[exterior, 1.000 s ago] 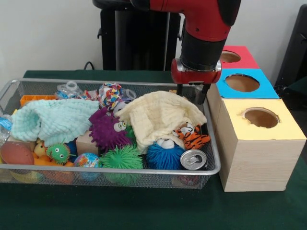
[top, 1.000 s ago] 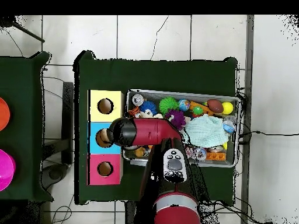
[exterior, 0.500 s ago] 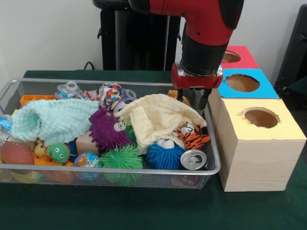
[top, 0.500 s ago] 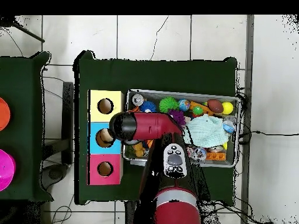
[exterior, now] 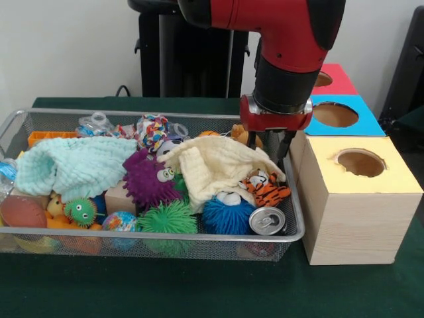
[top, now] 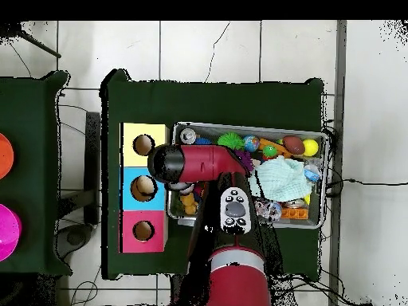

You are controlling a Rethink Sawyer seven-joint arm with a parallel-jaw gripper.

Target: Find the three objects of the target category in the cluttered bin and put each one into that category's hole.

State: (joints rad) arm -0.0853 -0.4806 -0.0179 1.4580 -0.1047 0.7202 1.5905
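Observation:
My gripper hangs over the box-side end of the wire bin, just behind the cream cloth. Its two dark fingers stand apart, open, with nothing between them. A tiger plush lies in front of it, half under the cloth, and a small orange-brown toy shows beside the finger farther from the boxes. The yellow box, blue box and red box, each with a round hole, stand beside the bin. In the overhead view the red arm hides the gripper and the bin's box-side end.
The bin also holds a mint cloth, a purple spiky toy, green and blue spiky balls, a drink can, a wooden block and several small balls. The bin's rim and the boxes sit close together.
The arm has swung slightly toward the yellow box end and a little nearer the front camera. The gripper stays open and empty; the cream cloth has been pushed forward, baring toys behind it.

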